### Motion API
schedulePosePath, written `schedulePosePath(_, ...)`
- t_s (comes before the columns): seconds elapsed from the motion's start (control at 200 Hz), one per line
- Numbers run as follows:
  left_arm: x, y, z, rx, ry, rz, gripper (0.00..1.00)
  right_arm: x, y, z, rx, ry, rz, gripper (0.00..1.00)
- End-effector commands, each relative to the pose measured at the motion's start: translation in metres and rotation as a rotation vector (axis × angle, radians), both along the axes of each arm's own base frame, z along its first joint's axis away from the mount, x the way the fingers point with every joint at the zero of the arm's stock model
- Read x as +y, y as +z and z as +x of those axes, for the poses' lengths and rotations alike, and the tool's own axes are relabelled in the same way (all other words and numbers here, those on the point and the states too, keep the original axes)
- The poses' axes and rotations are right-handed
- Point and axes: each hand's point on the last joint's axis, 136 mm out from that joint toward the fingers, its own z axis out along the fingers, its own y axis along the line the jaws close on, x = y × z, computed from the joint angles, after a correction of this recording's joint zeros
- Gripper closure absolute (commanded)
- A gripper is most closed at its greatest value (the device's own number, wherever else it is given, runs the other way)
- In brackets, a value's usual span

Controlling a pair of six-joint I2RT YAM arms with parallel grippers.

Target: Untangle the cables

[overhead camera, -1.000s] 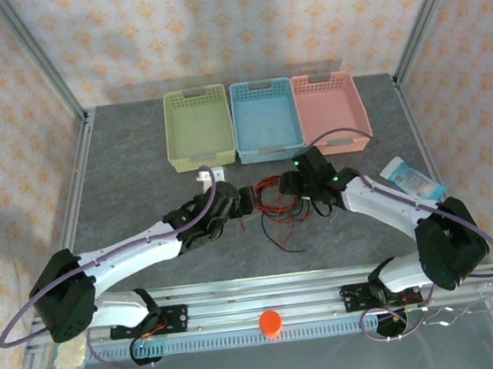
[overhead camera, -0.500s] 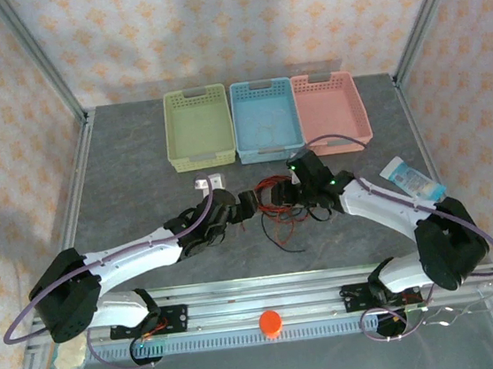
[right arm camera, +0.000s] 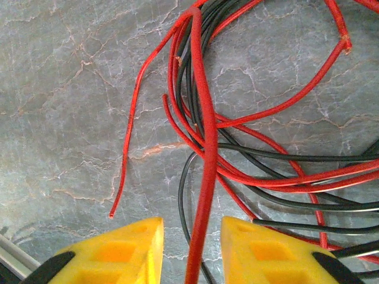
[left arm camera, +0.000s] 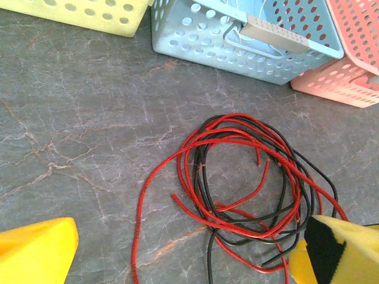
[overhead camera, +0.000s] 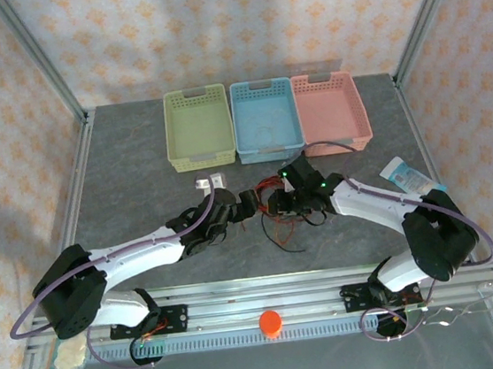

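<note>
Grey table (right arm camera: pixel 71 77); up close, red cable (right arm camera: pixel 201 148) between right gripper's (right arm camera: pixel 192 223) parted fingers (right arm camera: pixel 254 248); left gripper (left arm camera: pixel 186 251) splayed.

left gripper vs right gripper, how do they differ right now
Opening: the left gripper has its yellow fingers spread wide; the right gripper has its yellow fingers close together.
Contents: the left gripper grips nothing; the right gripper straddles one red wire, a slim gap showing on each side.
Shared: both face the same tangle of thin red and black wires on the grey stone-patterned table.
</note>
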Motion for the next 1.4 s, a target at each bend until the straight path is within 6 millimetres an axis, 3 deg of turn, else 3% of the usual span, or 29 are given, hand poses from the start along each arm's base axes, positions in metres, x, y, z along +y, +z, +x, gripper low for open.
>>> schedulePosePath(0.0,0.000,0.008,0.006,-0.034,-0.002,0.008,0.01,0.005,0.019,0.008,-0.038,-0.015,0.030,0.73)
schedulePosePath(0.34,0.006,0.023,0.011,-0.106,0.037,-0.022,0.01,0.004,0.046,0.013,-0.097,-0.034,0.058,0.89)
schedulePosePath(0.516,0.005,0.032,0.012,-0.117,0.035,-0.031,0.01,0.002,0.067,0.016,-0.143,-0.044,0.067,0.92)
schedulePosePath(0.741,0.012,0.055,0.015,-0.156,0.041,-0.092,0.00,-0.003,0.117,0.023,-0.262,-0.057,0.093,0.99)
schedulePosePath(0.956,0.015,0.081,0.016,-0.222,0.025,-0.107,0.01,-0.005,0.164,0.028,-0.372,-0.062,0.135,1.00)
schedulePosePath(1.197,0.008,0.088,0.019,-0.238,-0.019,-0.097,0.01,-0.011,0.209,0.028,-0.479,-0.075,0.176,1.00)
schedulePosePath(1.397,-0.009,0.080,0.021,-0.232,-0.084,-0.109,0.01,-0.013,0.250,0.028,-0.562,-0.074,0.212,1.00)
